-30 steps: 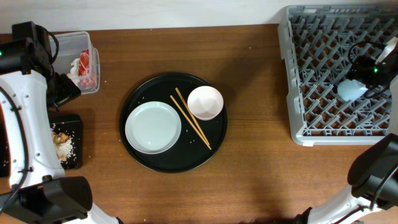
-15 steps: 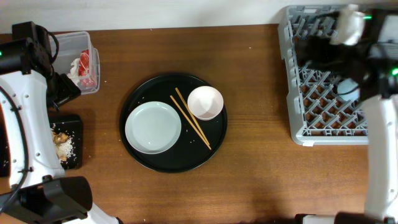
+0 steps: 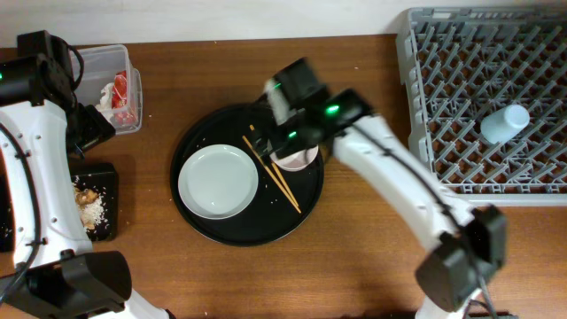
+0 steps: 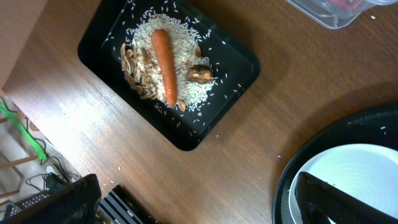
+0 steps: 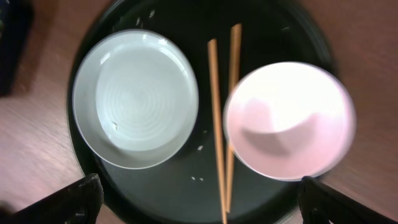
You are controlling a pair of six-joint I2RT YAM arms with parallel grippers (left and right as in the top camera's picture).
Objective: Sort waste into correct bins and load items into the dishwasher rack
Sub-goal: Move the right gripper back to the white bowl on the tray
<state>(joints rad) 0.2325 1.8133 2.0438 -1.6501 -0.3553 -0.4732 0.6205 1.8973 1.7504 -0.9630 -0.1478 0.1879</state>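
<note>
- Rack: far right of the table, well apart from the round tray.
- Round tray: table centre; carries plate, bowl and chopsticks.
- Black tray: left edge, holding rice and carrot.
- Tub: far left corner, red wrapper inside.
- Plate: left half of the round tray, empty.
- Bowl: right of the plate, blurred; appears empty.
- Chopsticks: side by side between plate and bowl. From overhead, they lie slantwise, far-left to near-right.
- Cup: on its side in the rack.
- Right gripper: above the round tray, fingers spread wide, nothing between them. The chopsticks run straight away from it, so its closing line crosses their length. This arm is much the nearer to all three items.
- Left gripper: spread wide, empty, between the black tray and the round tray.
</note>
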